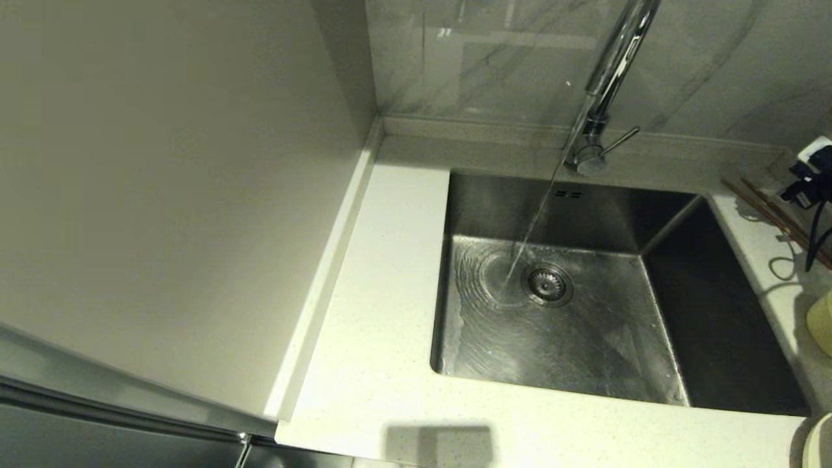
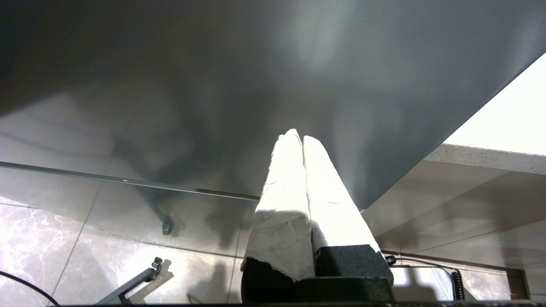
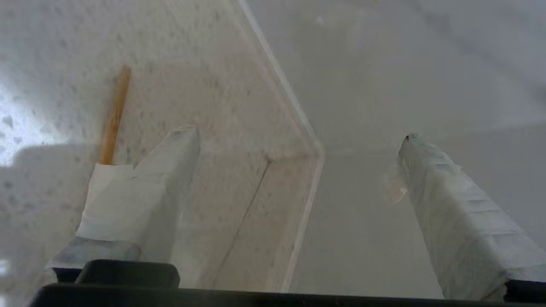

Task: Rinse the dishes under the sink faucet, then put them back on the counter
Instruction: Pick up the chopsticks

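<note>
The chopsticks [image 1: 777, 221] lie on the table [image 1: 383, 325] right of the sink [image 1: 585, 364], long axis running from near the back edge toward the front right, their near ends cut off by the picture edge beside a black cable [image 1: 812, 240]. The faucet [image 1: 604, 84] runs water into the sink; bowl [image 1: 820, 322] and plate [image 1: 820, 442] show only as slivers. Right gripper [image 3: 298, 140], jaws apart, hovers over the table by one chopstick; left gripper [image 2: 298, 138], jaws together, is parked low beside the cabinet.

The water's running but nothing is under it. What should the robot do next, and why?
Probably lower the open right gripper onto the chopsticks on the counter and close. The sink holds no dish, and the left gripper hangs shut below the counter.
</note>
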{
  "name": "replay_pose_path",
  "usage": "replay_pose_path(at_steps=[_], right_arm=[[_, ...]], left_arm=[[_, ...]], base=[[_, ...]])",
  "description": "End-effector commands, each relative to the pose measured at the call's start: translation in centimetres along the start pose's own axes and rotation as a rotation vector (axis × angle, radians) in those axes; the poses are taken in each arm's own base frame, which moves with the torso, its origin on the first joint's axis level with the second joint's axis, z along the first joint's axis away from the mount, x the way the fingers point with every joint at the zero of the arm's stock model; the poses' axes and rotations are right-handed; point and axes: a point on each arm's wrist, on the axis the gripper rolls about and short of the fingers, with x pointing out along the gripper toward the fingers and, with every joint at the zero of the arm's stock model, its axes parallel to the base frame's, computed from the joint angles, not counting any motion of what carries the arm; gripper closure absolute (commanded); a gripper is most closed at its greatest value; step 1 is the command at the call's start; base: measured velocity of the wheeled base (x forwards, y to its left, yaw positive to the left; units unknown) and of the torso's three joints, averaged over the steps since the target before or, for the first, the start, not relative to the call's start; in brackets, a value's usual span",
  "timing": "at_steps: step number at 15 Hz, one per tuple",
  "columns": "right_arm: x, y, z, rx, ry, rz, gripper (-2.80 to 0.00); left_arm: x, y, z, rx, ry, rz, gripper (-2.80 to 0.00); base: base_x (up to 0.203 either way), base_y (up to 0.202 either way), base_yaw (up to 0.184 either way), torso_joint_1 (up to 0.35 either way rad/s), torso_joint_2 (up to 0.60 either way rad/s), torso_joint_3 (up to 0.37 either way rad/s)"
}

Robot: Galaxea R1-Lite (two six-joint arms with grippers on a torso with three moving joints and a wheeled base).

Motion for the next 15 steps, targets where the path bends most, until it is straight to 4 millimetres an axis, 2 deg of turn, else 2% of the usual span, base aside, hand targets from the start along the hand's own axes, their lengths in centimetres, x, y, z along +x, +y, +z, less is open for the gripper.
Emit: replay_pose_path(at_steps=[1,15], right_arm=[[-0.1,-0.4,0.3,0.0,0.025,-0.027,-2.8],[0.2,0.7,-1.3,-0.101,0.053,-0.06,-2.8]], left_arm=[[0.0,0.0,0.0,-0.001,-0.002,0.001,0.0],[0.0,0.0,0.0,-0.001,-0.002,0.001,0.0]], base=[[0.0,0.0,0.0,0.0,0.0,0.0],[0.0,0.0,0.0,0.0,0.0,0.0]])
